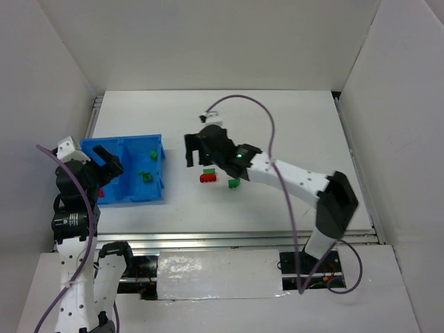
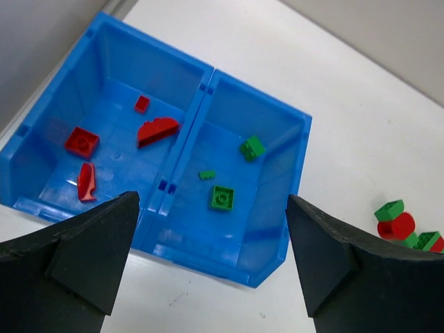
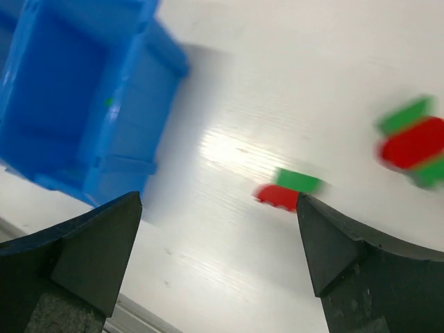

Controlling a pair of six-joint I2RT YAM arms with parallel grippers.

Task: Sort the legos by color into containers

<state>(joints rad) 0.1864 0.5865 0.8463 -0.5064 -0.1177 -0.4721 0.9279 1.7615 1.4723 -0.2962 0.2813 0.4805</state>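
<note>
Blue bin (image 1: 132, 198) sits at table left. Its left compartment holds the red legos (image 2: 82, 141) and its right the green legos (image 2: 222, 198) — sort partly done. Loose on the table beside it are a red brick (image 1: 208, 178), a green brick (image 1: 234, 183) and a blurred red-and-green piece (image 3: 284, 189). Right gripper (image 3: 216, 208) hangs above these, jaws wide, empty. Left gripper (image 2: 211, 201) hovers over the bin, likewise wide and empty. Step judged: next pick — lower, straddle one brick, close.

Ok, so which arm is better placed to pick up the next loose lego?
Right. Its open right gripper hovers just by the loose legos on the table, beside the bin. The left gripper, also open and empty, hangs above the bin, farther from them.
</note>
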